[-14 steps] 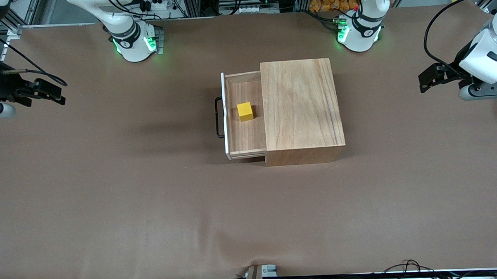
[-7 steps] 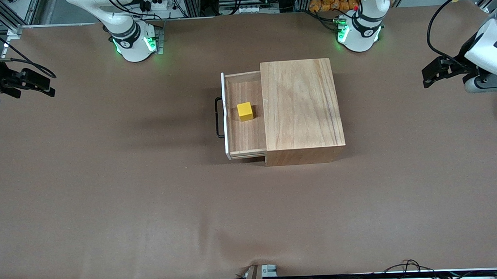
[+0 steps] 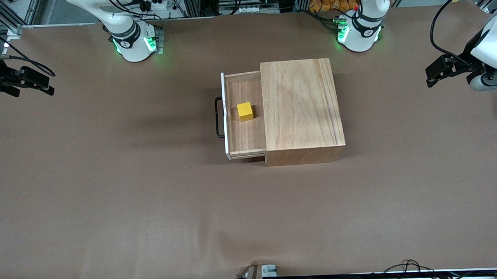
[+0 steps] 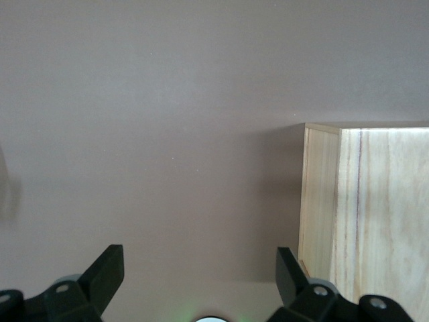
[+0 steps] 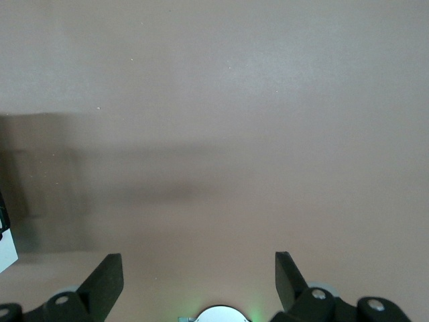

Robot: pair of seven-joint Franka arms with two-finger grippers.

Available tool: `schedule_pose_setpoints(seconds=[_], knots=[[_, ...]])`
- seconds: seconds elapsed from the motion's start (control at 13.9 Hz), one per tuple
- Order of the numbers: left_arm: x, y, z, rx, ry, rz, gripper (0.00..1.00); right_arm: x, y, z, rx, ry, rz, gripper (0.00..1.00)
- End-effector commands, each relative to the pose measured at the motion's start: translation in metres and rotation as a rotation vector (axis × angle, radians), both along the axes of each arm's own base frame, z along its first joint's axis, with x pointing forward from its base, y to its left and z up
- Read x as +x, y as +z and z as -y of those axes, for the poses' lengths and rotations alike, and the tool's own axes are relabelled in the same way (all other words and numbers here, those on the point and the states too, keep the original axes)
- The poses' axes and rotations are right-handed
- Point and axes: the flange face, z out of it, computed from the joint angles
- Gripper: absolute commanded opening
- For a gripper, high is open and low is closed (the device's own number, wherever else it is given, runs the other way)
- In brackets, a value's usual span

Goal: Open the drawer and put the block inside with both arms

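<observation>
The light-wood cabinet (image 3: 301,108) stands in the middle of the table; its side shows in the left wrist view (image 4: 365,221). Its drawer (image 3: 245,133) is pulled out toward the right arm's end, white front panel and black bar handle (image 3: 218,117) outward. The yellow block (image 3: 245,111) sits inside the drawer. My right gripper (image 3: 48,89) is open and empty, up over the table's edge at the right arm's end; it also shows in the right wrist view (image 5: 200,278). My left gripper (image 3: 430,82) is open and empty, up over the left arm's end, and shows in the left wrist view (image 4: 200,275).
The brown table cover (image 3: 151,200) lies bare around the cabinet. The two green-lit arm bases (image 3: 134,42) (image 3: 358,32) stand along the table edge farthest from the front camera. Cables (image 3: 406,266) lie at the nearest edge.
Both grippers have drawn away from the cabinet toward their own ends of the table and risen. The drawer and the block have not moved.
</observation>
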Motion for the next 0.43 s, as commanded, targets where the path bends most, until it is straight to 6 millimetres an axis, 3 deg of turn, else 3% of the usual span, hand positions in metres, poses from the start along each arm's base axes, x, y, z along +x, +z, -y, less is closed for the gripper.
schedule_pose_setpoints(seconds=[0.0, 0.36], knots=[[-0.0048, 0.0090, 0.0027, -0.034, 0.014, -0.007, 1.00, -0.0060, 0.0096, -0.0013, -0.015, 0.019, 0.009, 1.00], [-0.0063, 0.0097, 0.0031, -0.036, 0.055, -0.012, 1.00, -0.0064, 0.0109, -0.0029, -0.015, 0.023, 0.004, 1.00]])
